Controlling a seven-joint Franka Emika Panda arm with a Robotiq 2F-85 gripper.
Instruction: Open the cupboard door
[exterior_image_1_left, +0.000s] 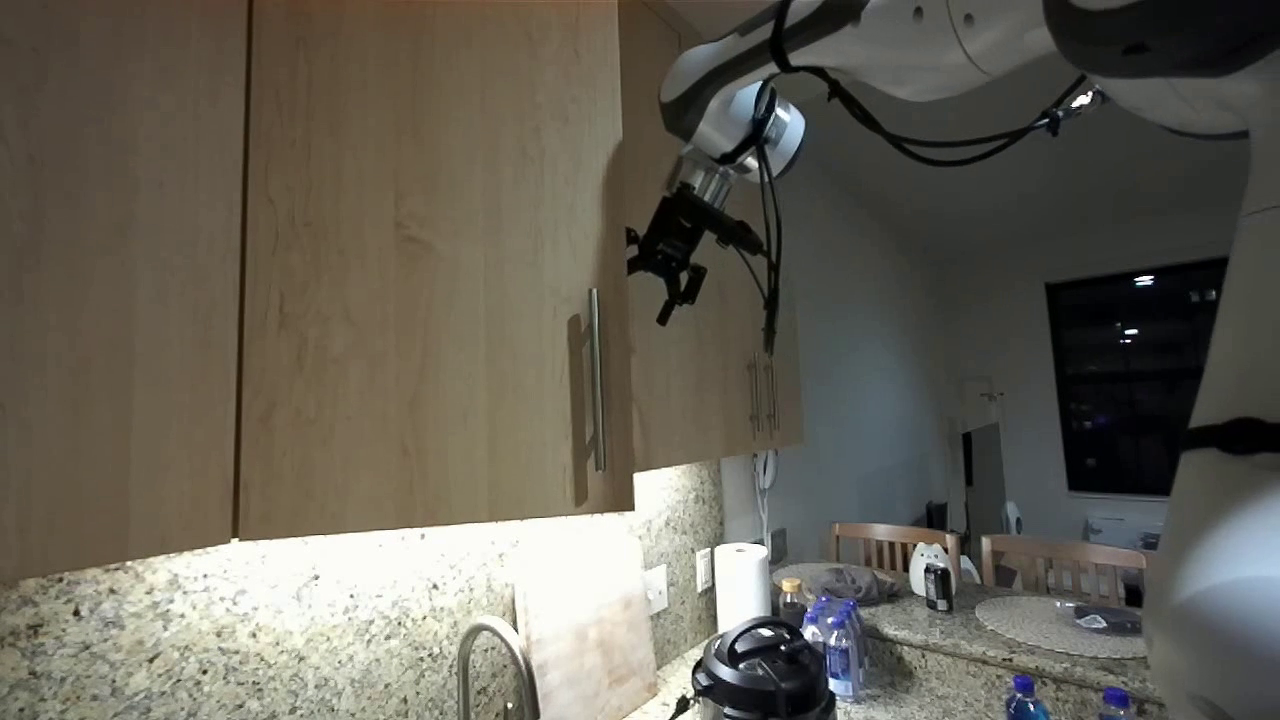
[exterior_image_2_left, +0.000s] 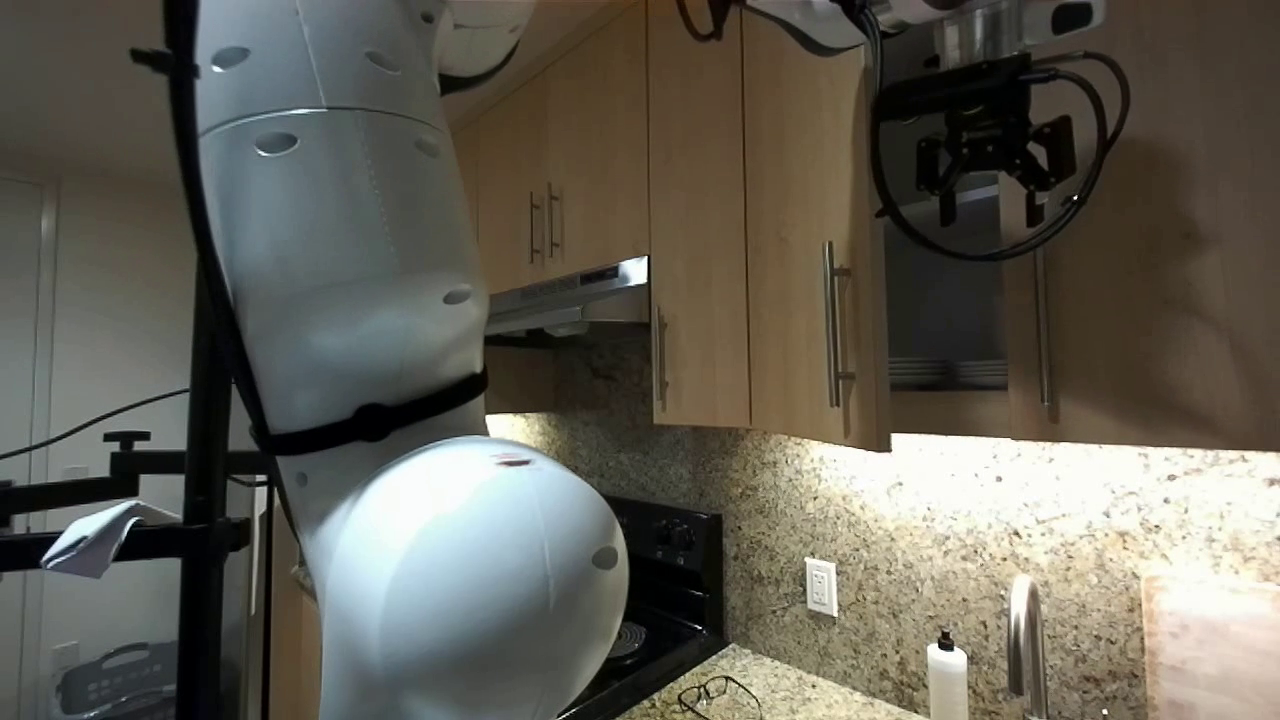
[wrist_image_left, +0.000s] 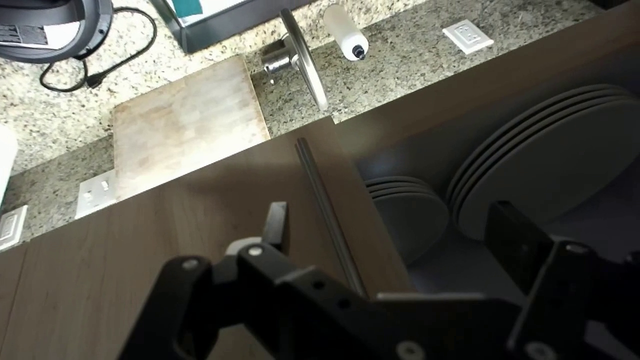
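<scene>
Your gripper (exterior_image_2_left: 990, 213) is spread wide, its two fingers (wrist_image_left: 275, 225) well apart and angled down in front of the cupboard's gap; whether either touches anything, you cannot tell from these views. In the wrist view, you see one finger over the matching door (wrist_image_left: 150, 225) and the other over the dark interior by the stacked plates (wrist_image_left: 545, 165), with that door's own bar handle (wrist_image_left: 331, 217) lying between them. The cupboard door (exterior_image_1_left: 430, 270) stands partly open on the stove (exterior_image_2_left: 690, 560) side of the gap, its slim silver handle (exterior_image_1_left: 597, 380) upright near the free edge; in an exterior view, that edge hides part of your gripper. Below the cabinets, you have the tap (exterior_image_2_left: 1022, 640) beside a white bottle (exterior_image_2_left: 947, 685), and a pale board (wrist_image_left: 190, 130) standing against the granite backsplash (exterior_image_1_left: 300, 620). Farther out, you have a black-lidded cooker (exterior_image_1_left: 765, 665), a paper towel roll (exterior_image_1_left: 742, 588) and blue-capped bottles (exterior_image_1_left: 843, 660) grouped together.
</scene>
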